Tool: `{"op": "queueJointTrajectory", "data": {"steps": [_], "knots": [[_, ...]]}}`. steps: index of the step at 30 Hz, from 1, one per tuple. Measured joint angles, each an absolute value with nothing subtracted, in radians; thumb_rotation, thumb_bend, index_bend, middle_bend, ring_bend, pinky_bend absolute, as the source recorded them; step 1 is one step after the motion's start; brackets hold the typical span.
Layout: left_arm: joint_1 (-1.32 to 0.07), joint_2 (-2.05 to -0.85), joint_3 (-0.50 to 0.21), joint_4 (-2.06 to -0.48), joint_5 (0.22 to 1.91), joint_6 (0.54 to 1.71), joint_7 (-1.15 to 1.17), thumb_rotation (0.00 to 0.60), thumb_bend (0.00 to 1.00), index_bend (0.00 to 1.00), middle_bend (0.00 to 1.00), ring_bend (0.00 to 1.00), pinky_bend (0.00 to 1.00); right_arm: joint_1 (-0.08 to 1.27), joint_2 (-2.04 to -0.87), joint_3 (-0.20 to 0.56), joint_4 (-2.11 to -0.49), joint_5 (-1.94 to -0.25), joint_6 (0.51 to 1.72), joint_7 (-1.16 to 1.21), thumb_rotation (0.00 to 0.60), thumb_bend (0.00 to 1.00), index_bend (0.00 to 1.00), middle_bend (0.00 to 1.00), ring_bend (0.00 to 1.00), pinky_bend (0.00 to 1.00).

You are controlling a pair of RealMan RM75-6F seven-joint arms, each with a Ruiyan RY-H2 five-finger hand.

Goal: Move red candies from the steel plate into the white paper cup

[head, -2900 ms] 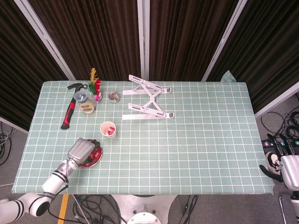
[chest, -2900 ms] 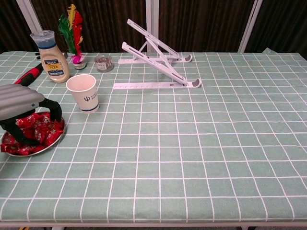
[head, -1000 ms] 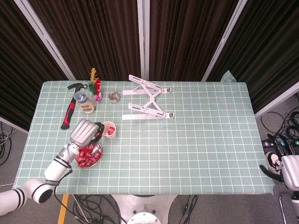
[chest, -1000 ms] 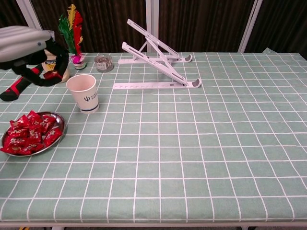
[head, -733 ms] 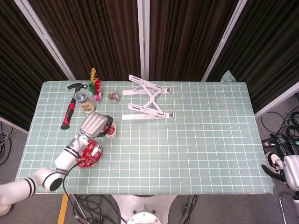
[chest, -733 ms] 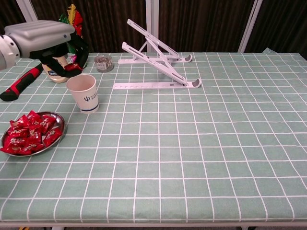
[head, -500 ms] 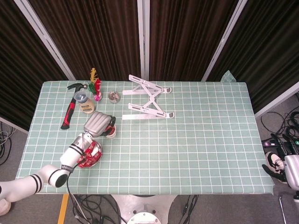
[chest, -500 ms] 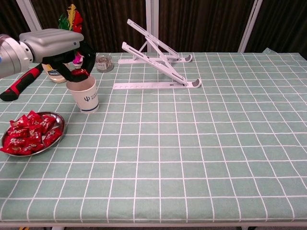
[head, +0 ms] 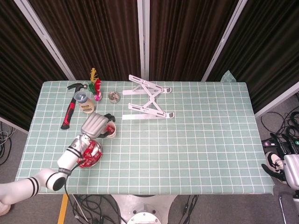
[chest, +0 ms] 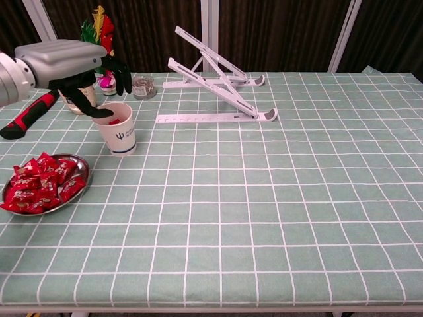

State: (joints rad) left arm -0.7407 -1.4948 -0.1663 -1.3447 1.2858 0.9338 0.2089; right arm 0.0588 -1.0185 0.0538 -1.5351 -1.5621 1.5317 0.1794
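The counter point(chest: 277, 198) wears a pale green cloth ruled into white squares, with dark curtains and slanted grey-white poles behind it and cables on the floor off its right end. The white paper cup point(chest: 117, 129) stands upright near the counter's left end, mouth up, a small blue mark on its side and a red candy showing inside its rim. Just in front of the cup and to its left sits the steel plate point(chest: 80, 188), round and shallow, heaped with red candies point(chest: 41, 183) in crinkled wrappers lying every which way, so no common long axis can be told. The left hand point(chest: 66, 56) hovers over the cup's mouth, palm down, its dark fingers point(chest: 121, 71) spread apart and curving downward with nothing between them. Behind the cup are a sauce bottle point(head: 86, 102), a red-handled hammer point(head: 69, 112) lying with its handle running toward the front edge, a feathered shuttlecock point(chest: 100, 39) and a small glass jar point(chest: 142, 86). To the cup's right a white folding stand point(chest: 215, 79) lies opened. The right hand point(head: 280, 163) is off the counter's right end, too small to tell how its fingers lie.
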Motion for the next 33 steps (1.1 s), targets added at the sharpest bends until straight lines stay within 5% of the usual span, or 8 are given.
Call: {"op": "queueJointTrajectory", "data": {"steps": [10,19,33], "knots": [[-0.557,-1.361,-0.064,-1.486,1.324,1.124,0.213,0.600,0.14,0.41,0.47,0.96,1.00,0.062,-1.016,0.053,-1.538,-1.573,1.534,0.179,0.600,0.10,0.08,0.25,0.08,0.35],[-0.497,-1.348,0.042,-1.499,1.325,1.084,0.296,0.600,0.14,0.41,0.47,0.96,1.00,0.065,-1.012,0.052,-1.552,-1.584,1.538,0.165,0.600,0.10,0.08,0.25,0.08,0.35],[-0.497,-1.410,0.052,-1.435,1.301,1.010,0.369,0.600,0.15,0.42,0.47,0.96,1.00,0.065,-1.009,0.051,-1.564,-1.583,1.537,0.153,0.600,0.10,0.08,0.26,0.08,0.35]]}}
